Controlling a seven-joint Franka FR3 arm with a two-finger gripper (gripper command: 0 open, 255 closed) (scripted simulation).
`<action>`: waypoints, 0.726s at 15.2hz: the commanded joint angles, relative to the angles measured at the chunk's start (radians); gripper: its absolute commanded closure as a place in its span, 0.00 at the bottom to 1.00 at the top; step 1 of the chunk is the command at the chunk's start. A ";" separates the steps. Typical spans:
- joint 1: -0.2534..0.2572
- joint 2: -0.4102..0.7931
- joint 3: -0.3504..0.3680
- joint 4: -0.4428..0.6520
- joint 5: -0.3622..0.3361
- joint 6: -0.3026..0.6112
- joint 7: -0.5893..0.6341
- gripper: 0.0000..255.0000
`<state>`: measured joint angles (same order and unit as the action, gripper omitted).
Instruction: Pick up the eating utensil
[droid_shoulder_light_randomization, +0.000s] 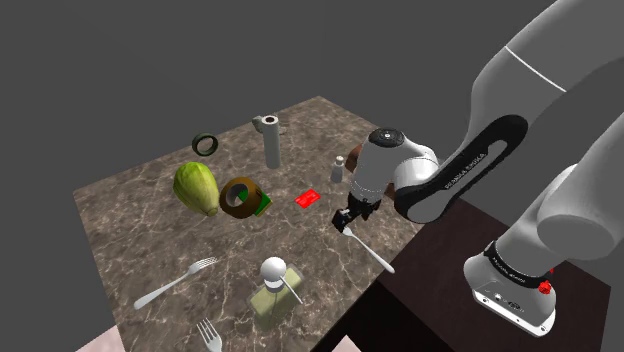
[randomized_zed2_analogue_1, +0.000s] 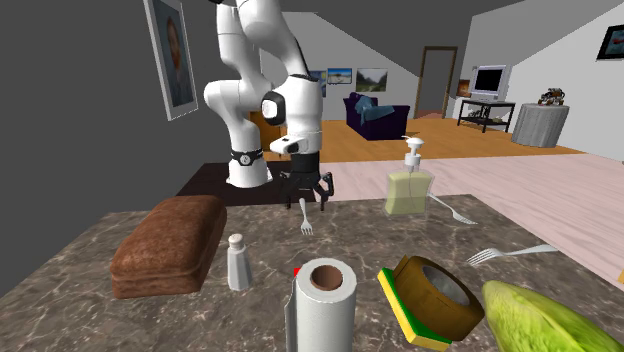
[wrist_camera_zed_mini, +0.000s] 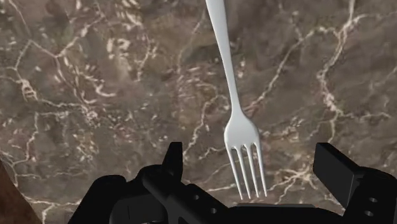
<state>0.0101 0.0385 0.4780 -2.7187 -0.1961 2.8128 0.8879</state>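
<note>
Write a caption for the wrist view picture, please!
Open black gripper hovers over a silvery fork on the brown marbled table.

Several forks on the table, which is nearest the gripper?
The fork directly under the open gripper, tines between its fingers; the others lie over by or beyond the soap bottle.

**Odds and ends on a dark marble table**

A dark, pale-veined table (droid_shoulder_light_randomization: 130, 230) carries a green leafy vegetable (droid_shoulder_light_randomization: 196, 187) just beside a brown tape roll (droid_shoulder_light_randomization: 239, 196), which rests tilted on a green sponge (droid_shoulder_light_randomization: 263, 203). A dark green ring (droid_shoulder_light_randomization: 204, 145) lies near an upright paper towel roll (droid_shoulder_light_randomization: 270, 140). A small shaker (droid_shoulder_light_randomization: 338, 168) stands beside a brown loaf (randomized_zed2_analogue_1: 170, 243), with a red item (droid_shoulder_light_randomization: 307, 198) nearby. A soap dispenser (droid_shoulder_light_randomization: 274, 290) stands well apart from them.
</note>
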 joint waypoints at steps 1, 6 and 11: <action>0.004 0.040 -0.014 0.005 -0.078 0.032 0.068 0.00; 0.051 0.139 -0.101 0.027 -0.270 0.092 0.213 0.00; 0.079 0.169 -0.140 0.037 -0.325 0.110 0.255 1.00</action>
<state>0.0871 0.2020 0.3405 -2.6831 -0.5171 2.9196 1.1408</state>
